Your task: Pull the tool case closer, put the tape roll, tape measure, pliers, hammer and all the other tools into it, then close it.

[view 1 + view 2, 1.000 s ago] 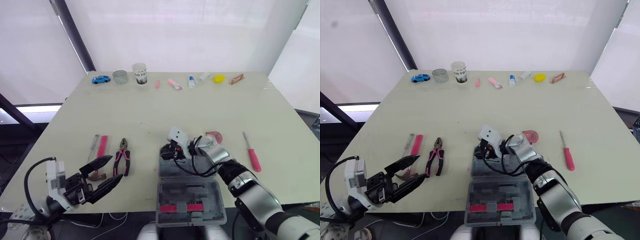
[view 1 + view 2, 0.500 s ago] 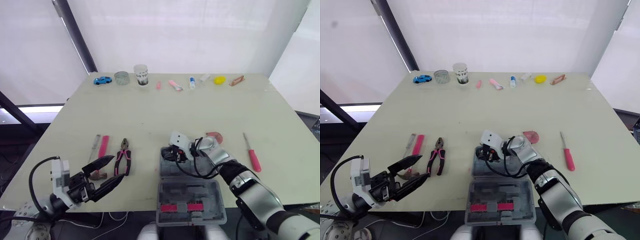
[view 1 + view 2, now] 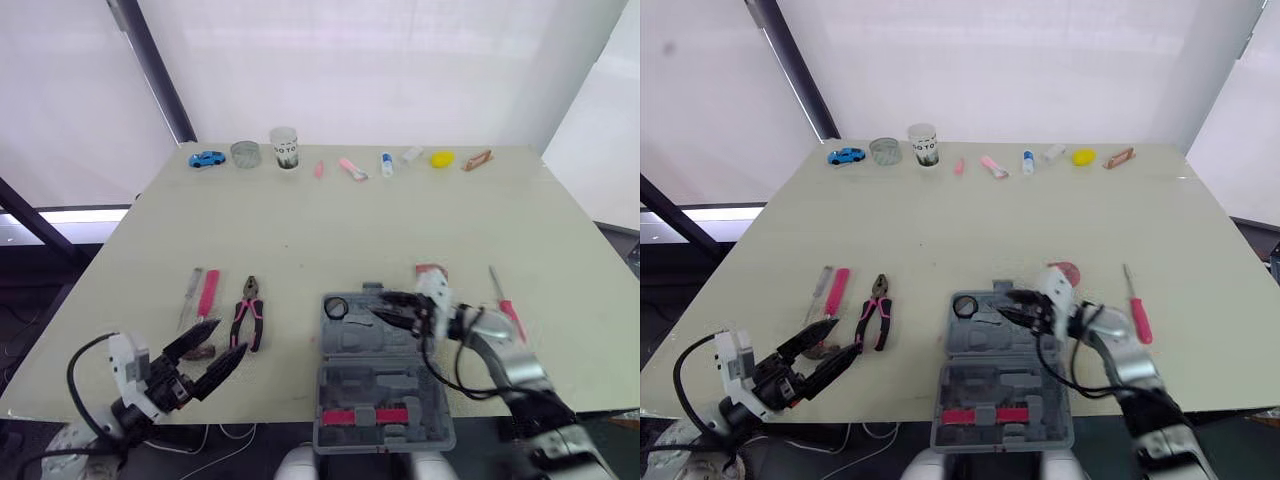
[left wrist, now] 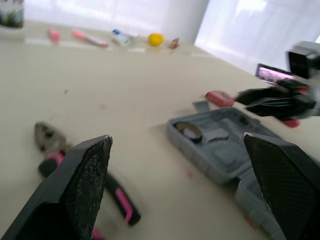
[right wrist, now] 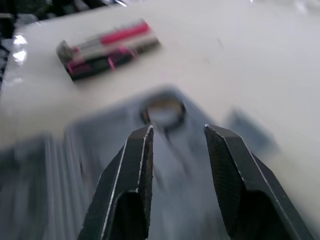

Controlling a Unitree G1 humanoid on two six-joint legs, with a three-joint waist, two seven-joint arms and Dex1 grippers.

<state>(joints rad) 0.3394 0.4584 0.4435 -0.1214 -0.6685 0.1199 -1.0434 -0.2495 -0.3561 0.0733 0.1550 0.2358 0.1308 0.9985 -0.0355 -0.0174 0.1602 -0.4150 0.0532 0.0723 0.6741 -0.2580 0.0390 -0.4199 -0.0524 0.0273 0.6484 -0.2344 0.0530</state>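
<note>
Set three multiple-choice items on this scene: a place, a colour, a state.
1. Where is the tape roll? A at the far edge; B off the near edge; C inside the tool case.
2. Handles of the pliers? A pink and black; B yellow; C green.
3. The right tool is? A shut empty; B open; C shut on the tape roll.
1 C, it lies in a corner compartment of the open case; 2 A, seen left of the case; 3 B, its fingers stand apart, nothing between.
</note>
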